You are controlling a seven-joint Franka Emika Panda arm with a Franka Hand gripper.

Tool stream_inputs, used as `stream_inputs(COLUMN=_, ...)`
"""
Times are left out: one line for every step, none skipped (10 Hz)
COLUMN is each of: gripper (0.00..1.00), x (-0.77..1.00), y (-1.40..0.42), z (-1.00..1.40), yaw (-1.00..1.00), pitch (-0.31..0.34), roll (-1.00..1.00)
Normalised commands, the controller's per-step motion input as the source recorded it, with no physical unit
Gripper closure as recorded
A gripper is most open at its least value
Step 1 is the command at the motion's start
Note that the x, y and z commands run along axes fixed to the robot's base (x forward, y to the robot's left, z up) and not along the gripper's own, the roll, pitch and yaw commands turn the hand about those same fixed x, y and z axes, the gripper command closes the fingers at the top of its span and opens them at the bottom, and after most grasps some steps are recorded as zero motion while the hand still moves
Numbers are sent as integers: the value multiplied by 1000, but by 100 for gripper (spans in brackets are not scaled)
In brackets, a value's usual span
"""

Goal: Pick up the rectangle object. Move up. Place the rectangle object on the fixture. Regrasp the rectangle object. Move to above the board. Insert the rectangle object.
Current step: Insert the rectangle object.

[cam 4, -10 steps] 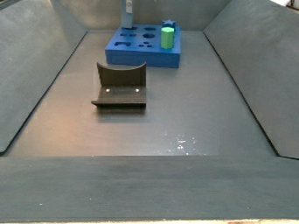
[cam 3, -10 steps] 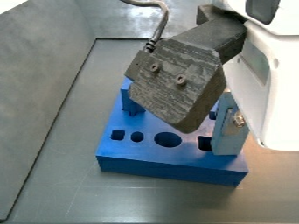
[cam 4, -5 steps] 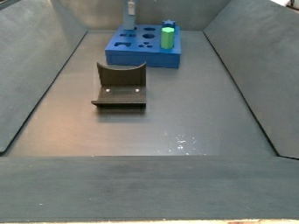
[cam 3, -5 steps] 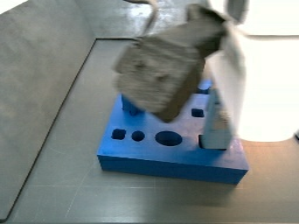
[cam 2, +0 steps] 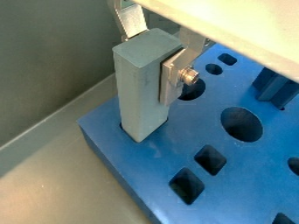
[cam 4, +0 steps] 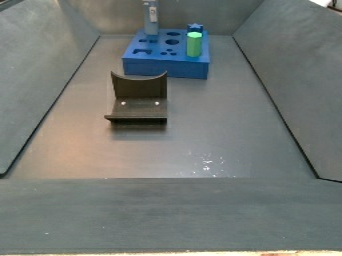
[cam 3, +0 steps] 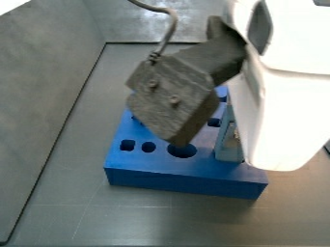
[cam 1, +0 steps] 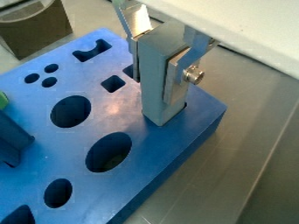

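My gripper (cam 1: 158, 52) is shut on the rectangle object (cam 1: 156, 83), a pale grey-blue block held upright between the silver fingers (cam 1: 179, 77). The block's lower end meets the top of the bright blue board (cam 1: 87, 131) near one corner and seems to sit in a cutout there; both wrist views show this, with the block (cam 2: 142, 92), the gripper (cam 2: 152, 48) and the board (cam 2: 239, 175). In a side view the block (cam 4: 150, 17) stands at the board's (cam 4: 163, 62) far left corner. The dark fixture (cam 4: 138, 98) stands empty in mid floor.
A green peg (cam 4: 193, 43) and a dark blue star peg (cam 4: 195, 28) stand in the board's right side. Grey sloped walls (cam 4: 47, 90) enclose the floor. The arm's wrist housing (cam 3: 296, 33) hides much of the board (cam 3: 180, 176) in a side view.
The arm has come down over the board, carrying the block lower, so its lower end now meets the board's top at the corner.
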Motion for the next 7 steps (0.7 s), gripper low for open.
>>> stream_inputs(gripper=100, x=120, y=0, z=-291, yaw=-49, pitch=400, roll=-131)
stream_inputs(gripper=100, x=397, y=0, z=-374, yaw=-197, pitch=746, roll=-214)
stream_inputs(gripper=100, x=0, y=0, z=-154, yaw=0, pitch=-6, roll=17)
stream_inputs(gripper=100, x=37, y=-14, z=-969, yaw=0, pitch=229, roll=37)
stream_inputs(gripper=100, x=157, y=-20, z=-1000, yaw=0, pitch=151, roll=34)
stream_inputs(gripper=100, x=254, y=-31, z=-1000, yaw=-29, pitch=40, roll=0)
stream_inputs(gripper=100, x=331, y=-34, z=-1000, yaw=0, pitch=0, roll=0)
